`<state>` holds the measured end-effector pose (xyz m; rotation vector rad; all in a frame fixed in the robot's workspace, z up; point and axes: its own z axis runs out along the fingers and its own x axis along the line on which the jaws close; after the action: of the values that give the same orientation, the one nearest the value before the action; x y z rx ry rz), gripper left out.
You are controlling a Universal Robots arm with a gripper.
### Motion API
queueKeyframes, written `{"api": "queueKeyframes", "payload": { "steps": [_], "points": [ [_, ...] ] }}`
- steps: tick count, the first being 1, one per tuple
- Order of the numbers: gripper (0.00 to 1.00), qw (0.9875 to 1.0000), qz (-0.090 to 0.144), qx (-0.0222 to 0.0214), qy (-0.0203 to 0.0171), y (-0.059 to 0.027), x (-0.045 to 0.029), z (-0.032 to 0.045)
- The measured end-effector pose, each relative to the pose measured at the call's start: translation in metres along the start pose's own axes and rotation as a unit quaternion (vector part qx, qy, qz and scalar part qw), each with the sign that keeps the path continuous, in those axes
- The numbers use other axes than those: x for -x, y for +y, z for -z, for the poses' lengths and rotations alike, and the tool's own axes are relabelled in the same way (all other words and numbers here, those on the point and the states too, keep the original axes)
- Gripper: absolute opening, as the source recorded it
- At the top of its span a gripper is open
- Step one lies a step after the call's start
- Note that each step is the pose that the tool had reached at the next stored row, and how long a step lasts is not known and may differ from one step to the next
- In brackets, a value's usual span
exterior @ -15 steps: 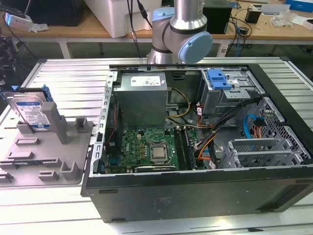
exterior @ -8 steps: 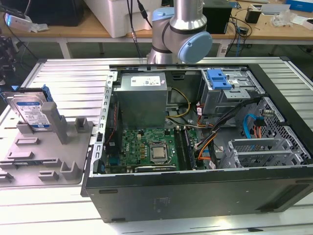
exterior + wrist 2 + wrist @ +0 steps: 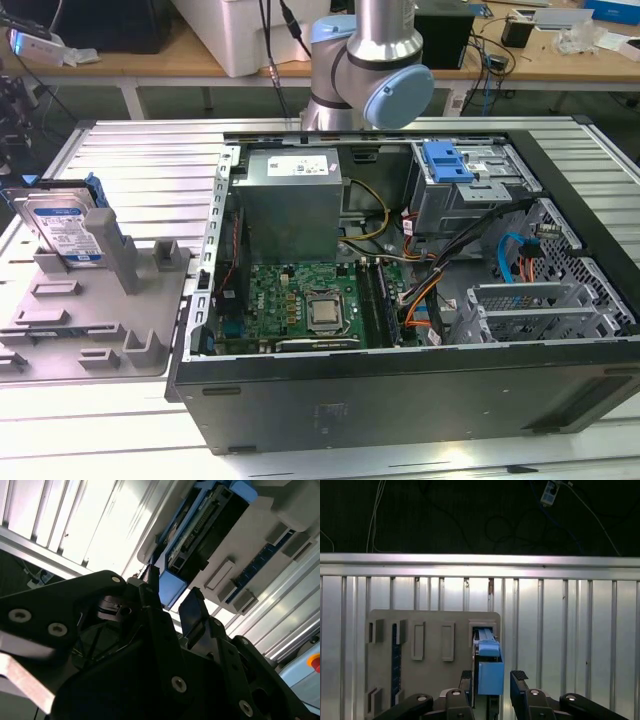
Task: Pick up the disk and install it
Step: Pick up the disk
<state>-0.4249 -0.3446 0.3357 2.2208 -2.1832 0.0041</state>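
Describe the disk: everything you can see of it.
The disk is a flat silver drive with a blue-and-white label, framed by a blue plastic carrier. It stands on edge, leaning back, in a slot of the grey holder at the exterior view's left, beside a grey post.

Silver arm [image 3: 385, 35] with pale-blue joint caps [image 3: 400, 95] at upper centre; black end effector [image 3: 492, 677] dotted with silver screws [image 3: 178, 682].

Between the matt black fingers [image 3: 519, 686] sat smooth blue plastic framing the disk [image 3: 489, 666]; beyond them the grey stand [image 3: 435, 625] looked dull moulded plastic, the worktop [image 3: 560, 610] ribbed, brushed, bright metal.
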Motion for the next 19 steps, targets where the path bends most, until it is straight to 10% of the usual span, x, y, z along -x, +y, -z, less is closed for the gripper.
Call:
{"api": "queueKeyframes", "payload": {
  "steps": [19],
  "points": [
    [0.44,1.0,0.0,0.0001,0.0,-0.0008,-0.005,-0.0069]
  ]
}}
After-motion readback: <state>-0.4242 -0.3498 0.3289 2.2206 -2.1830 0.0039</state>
